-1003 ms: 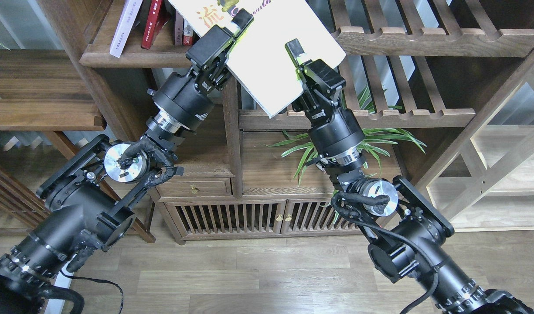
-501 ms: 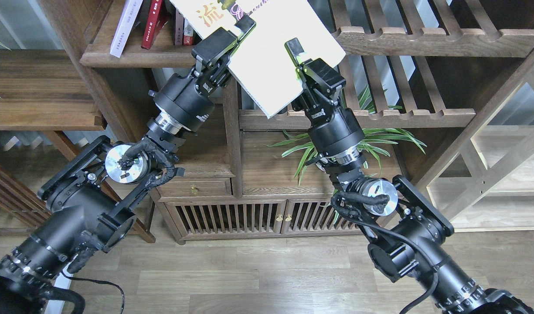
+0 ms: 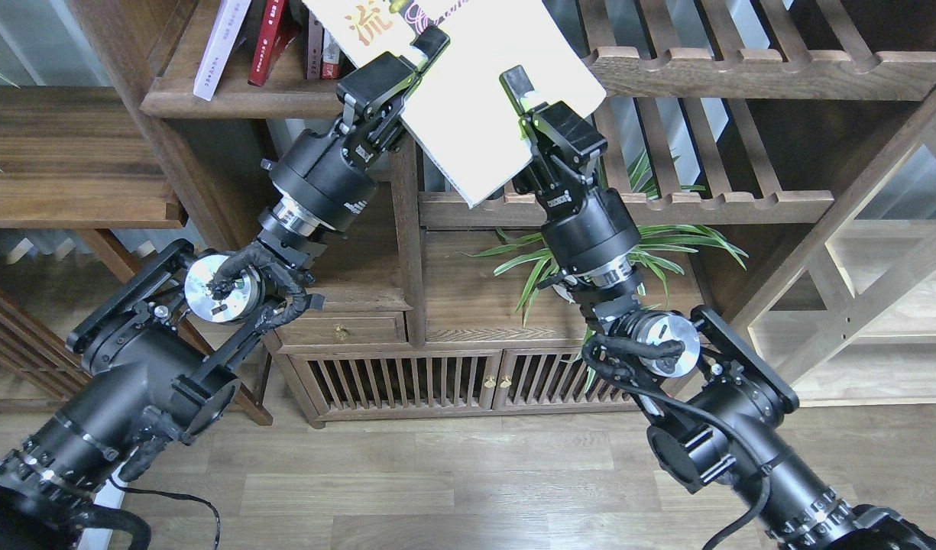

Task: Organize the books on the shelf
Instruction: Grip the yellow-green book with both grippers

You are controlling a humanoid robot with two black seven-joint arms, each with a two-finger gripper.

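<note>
Walnut bookcase [image 3: 406, 252] over wood-plank floor [image 3: 468, 481], our large pale book [image 3: 475, 92] tilted before the shelf [image 3: 231, 95] far left, pink-white book [image 3: 219, 46] and red book [image 3: 269, 38] leaning there, our left gripper [image 3: 422, 50] and right gripper [image 3: 523, 95] each clamped on the large book's edges.
</note>
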